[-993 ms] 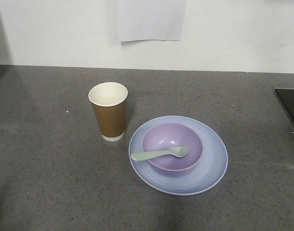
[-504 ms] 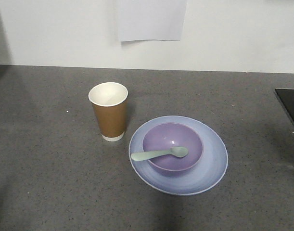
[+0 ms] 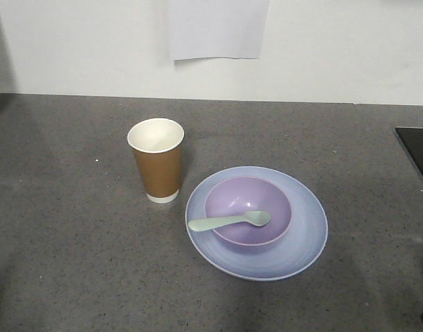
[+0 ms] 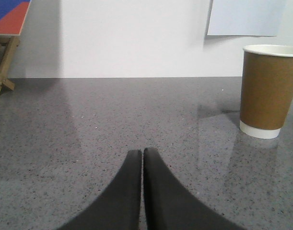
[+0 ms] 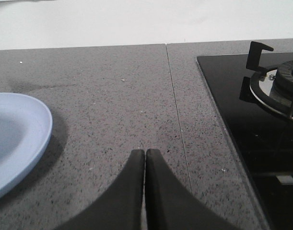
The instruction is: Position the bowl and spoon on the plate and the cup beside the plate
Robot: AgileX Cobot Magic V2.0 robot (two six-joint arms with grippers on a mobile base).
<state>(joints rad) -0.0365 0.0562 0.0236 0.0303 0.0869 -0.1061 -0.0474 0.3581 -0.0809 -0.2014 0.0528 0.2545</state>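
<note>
The cup (image 3: 156, 160) is seen just left of the plate (image 3: 304, 242), nearer the left hand (image 4: 142, 155); both hands are clenched, empty. The right hand (image 5: 145, 155) is seen beside the plate's right edge.

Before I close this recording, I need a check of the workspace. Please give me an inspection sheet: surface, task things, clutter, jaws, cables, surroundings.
Surface: grey speckled countertop, dry, with a seam visible in the right wrist view.
Task things: bowl sits on the plate; spoon lies across the bowl, its handle over the rim; cup stands upright beside the plate, apart from it.
Clutter: nothing seen.
Grippers: left gripper jaws shut, empty, low over the counter; right gripper the same.
Cables: nothing seen.
Surroundings: white wall with a paper sheet; black gas hob at the right; wooden stand far left.
</note>
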